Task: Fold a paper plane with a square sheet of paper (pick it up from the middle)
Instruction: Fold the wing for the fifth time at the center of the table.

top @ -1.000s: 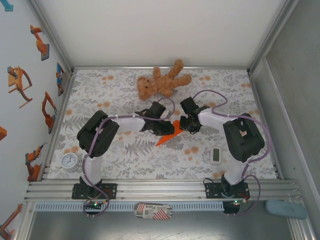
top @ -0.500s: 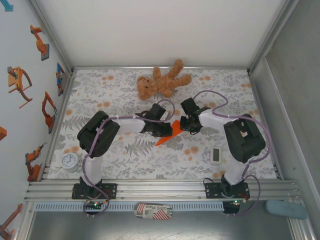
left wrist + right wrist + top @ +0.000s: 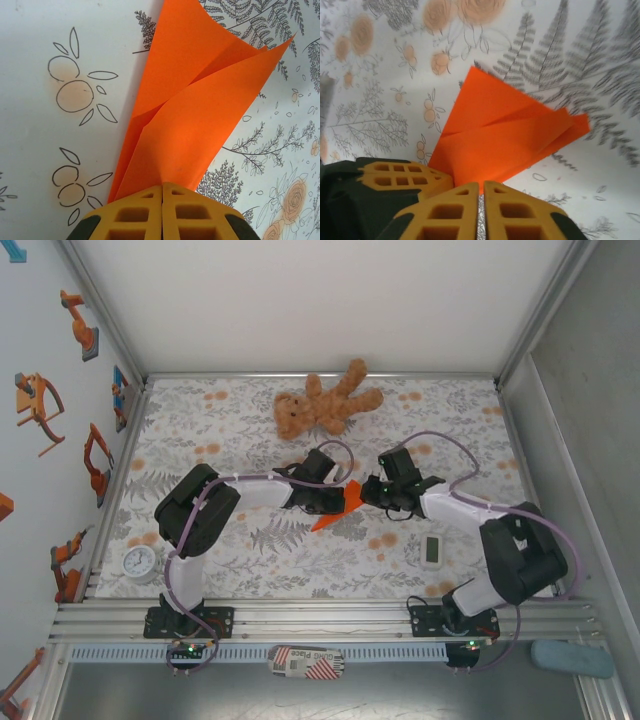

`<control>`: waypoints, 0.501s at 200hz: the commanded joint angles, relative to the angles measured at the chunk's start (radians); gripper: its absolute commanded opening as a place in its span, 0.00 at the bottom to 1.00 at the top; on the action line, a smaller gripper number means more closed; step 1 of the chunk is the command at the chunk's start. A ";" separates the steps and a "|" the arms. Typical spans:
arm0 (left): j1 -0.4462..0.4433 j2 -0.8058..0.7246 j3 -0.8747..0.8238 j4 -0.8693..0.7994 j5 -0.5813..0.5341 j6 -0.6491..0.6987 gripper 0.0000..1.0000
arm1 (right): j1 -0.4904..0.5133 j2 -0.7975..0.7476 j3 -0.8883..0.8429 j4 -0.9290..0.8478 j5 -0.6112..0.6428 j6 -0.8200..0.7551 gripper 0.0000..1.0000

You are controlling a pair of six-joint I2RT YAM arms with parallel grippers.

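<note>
1. Pinching the paper point(image 3: 200, 110), the left gripper point(image 3: 162, 187) has its yellow fingers pressed flat together, with the orange layers running straight into the seam between them.
2. From the left wrist, the paper fans up and away from the fingertips as two overlapping folded flaps, their far edges ending in points above the patterned cloth point(image 3: 60, 60).
3. The right gripper point(image 3: 480, 187) is likewise clamped tight, fingers meeting at a thin line, and the paper point(image 3: 505, 125) reaches right down to that line, but the fingers are raised above it, not holding it.
4. From the right wrist, the paper spreads out as a creased, roughly triangular shape; a second yellow-and-black finger block point(image 3: 395, 175) sits just beside the right fingers on the left.
5. From above, both arms reach inward and their grippers meet near the middle of the table point(image 3: 250, 420): left gripper point(image 3: 338, 502), right gripper point(image 3: 366, 496).
6. The paper point(image 3: 330, 517) lies between and just below them, its pointed end aimed toward the near left.
7. A teddy bear point(image 3: 325, 402) lies well behind the grippers, near the far edge.
8. A small white gadget point(image 3: 431, 550) rests to the right, and a round dial point(image 3: 139, 562) near the left front corner.
</note>
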 commanded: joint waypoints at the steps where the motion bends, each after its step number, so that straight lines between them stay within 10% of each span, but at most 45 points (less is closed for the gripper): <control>1: -0.019 0.078 -0.034 -0.109 -0.081 0.026 0.08 | 0.024 0.047 -0.002 0.124 -0.078 0.042 0.03; 100: -0.022 0.079 -0.039 -0.114 -0.087 0.017 0.06 | 0.030 0.174 0.002 0.188 -0.101 0.073 0.00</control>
